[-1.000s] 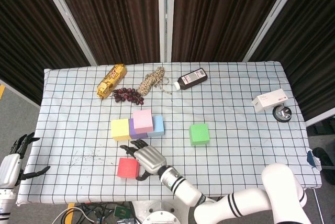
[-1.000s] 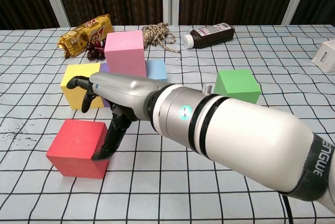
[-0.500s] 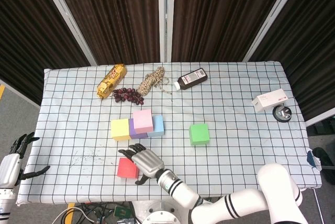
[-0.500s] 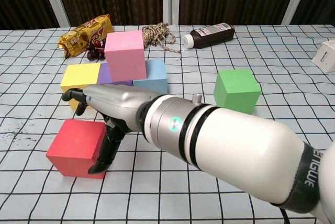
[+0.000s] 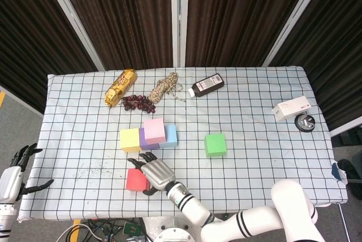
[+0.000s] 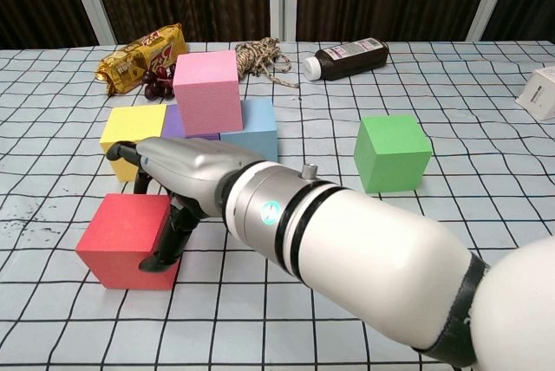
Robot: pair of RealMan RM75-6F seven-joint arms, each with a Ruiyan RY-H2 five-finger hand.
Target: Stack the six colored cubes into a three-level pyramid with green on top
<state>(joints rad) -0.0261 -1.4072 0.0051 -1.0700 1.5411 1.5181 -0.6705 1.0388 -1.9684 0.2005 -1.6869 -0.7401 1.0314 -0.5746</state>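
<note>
We have closed in on the red cube over the last second: our right hand has slid left and settled over it, thumb down the cube's right face, fingers curling over the top toward its far side. In the chest view the cube looks slightly raised or shifted against a moment ago, though we cannot say it has left the cloth. We read that as the grasp forming, lift still to come. The cube itself is a clean matte block, square edges, sitting near the front edge of the checked tablecloth, in front of the half-built pyramid: yellow cube, purple cube and blue cube in a row, pink cube on top. Red should go beside pink on that second tier. The green cube waits apart to the right, untouched. Our left hand hangs off the table's left edge, fingers spread, holding nothing.
</note>
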